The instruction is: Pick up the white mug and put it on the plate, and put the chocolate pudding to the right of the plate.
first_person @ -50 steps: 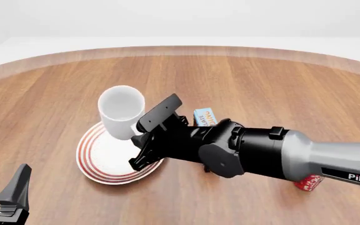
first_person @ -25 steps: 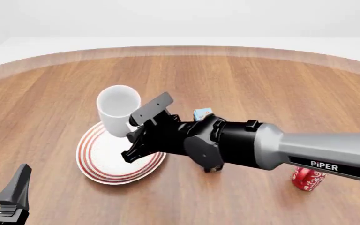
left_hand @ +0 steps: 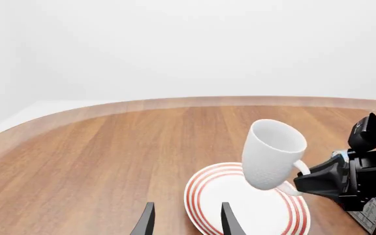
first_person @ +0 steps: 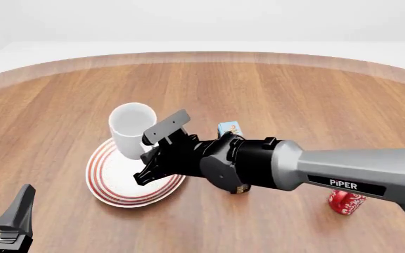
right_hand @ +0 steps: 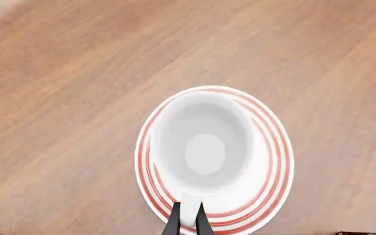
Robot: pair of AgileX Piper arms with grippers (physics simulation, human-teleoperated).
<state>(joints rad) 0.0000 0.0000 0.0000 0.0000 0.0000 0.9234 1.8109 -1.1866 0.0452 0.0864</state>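
Plain white ceramic mug (first_person: 133,130) hangs tilted just above the round red-ringed white plate (first_person: 107,190), pinched by its loop handle in the right gripper (right_hand: 187,217), jaws closed on it. From the wrist view it sits off-centre over the plate, so I'd shift it inward, level it, lower until the base touches, then release. Left gripper (left_hand: 184,226) is parked open, clear of the plate. Blue chocolate pudding box (first_person: 230,128) lies beside the plate, mostly hidden by the arm.

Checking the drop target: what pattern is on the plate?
White plate with red rings round the rim; right wrist view.
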